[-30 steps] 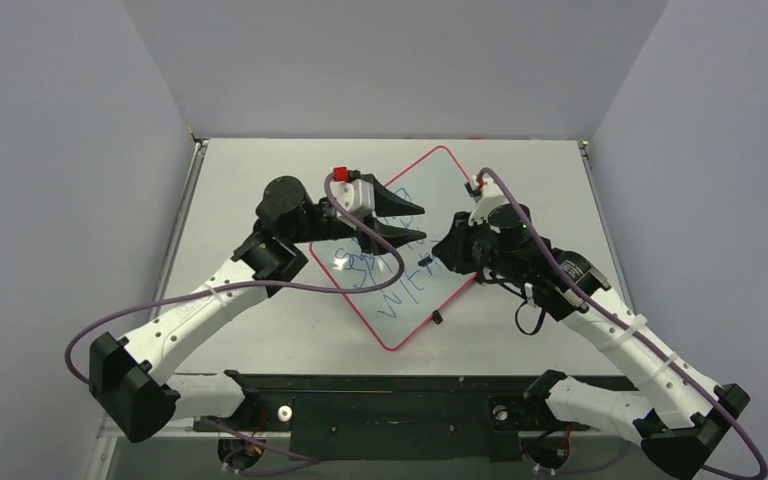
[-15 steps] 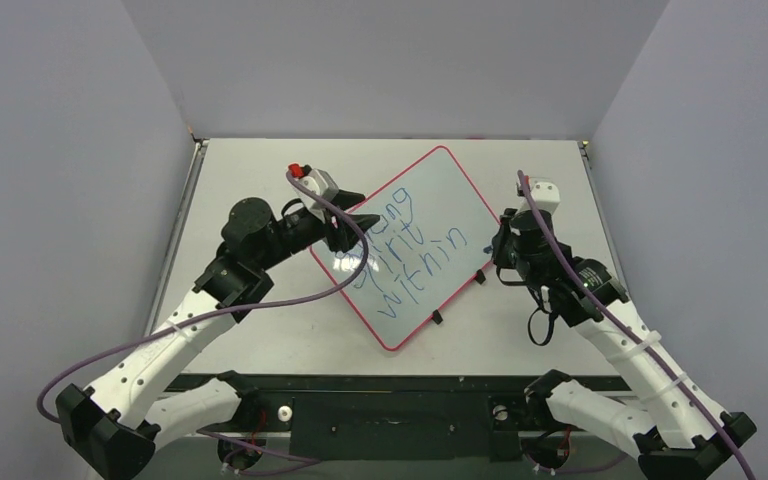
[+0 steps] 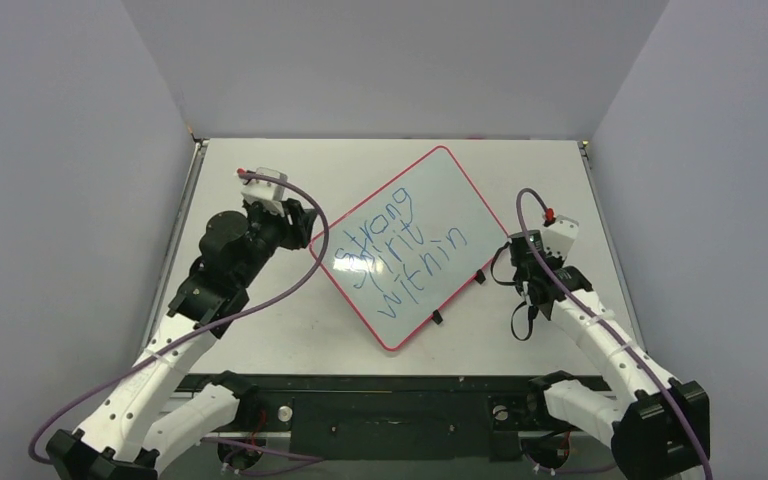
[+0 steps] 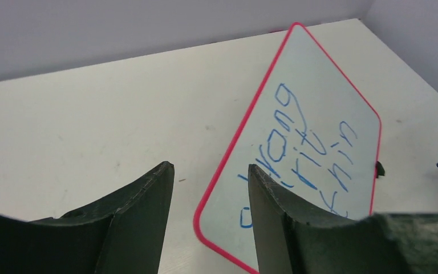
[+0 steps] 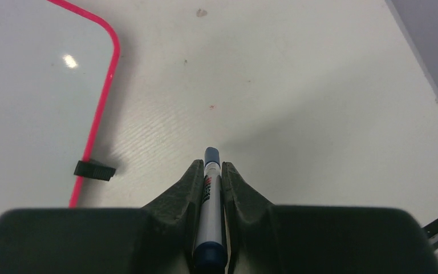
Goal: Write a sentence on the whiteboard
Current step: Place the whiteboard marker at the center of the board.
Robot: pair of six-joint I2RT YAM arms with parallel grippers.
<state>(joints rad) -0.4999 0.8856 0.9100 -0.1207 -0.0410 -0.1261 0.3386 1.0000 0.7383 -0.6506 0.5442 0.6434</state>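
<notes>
The whiteboard (image 3: 430, 185) lies tilted on the table, with a red-pink rim and black clips. The sentence (image 3: 400, 248) in blue marker reads "strong spirit within" in three lines; part of it shows in the left wrist view (image 4: 308, 142). My left gripper (image 3: 300, 218) is open and empty, just left of the board's left corner (image 4: 205, 228). My right gripper (image 3: 516, 262) is shut on a blue-capped marker (image 5: 210, 194), right of the board's right edge, low over the table. A black clip (image 5: 94, 169) sits at the rim nearby.
The white table (image 3: 250, 300) is walled by grey panels on three sides. A black rail (image 3: 390, 400) runs along the near edge between the arm bases. A second black clip (image 3: 437, 317) sits on the board's lower right rim.
Both arms have drawn back off the board: the left to the left, the right to the right with the marker. The whole sentence now shows uncovered.
</notes>
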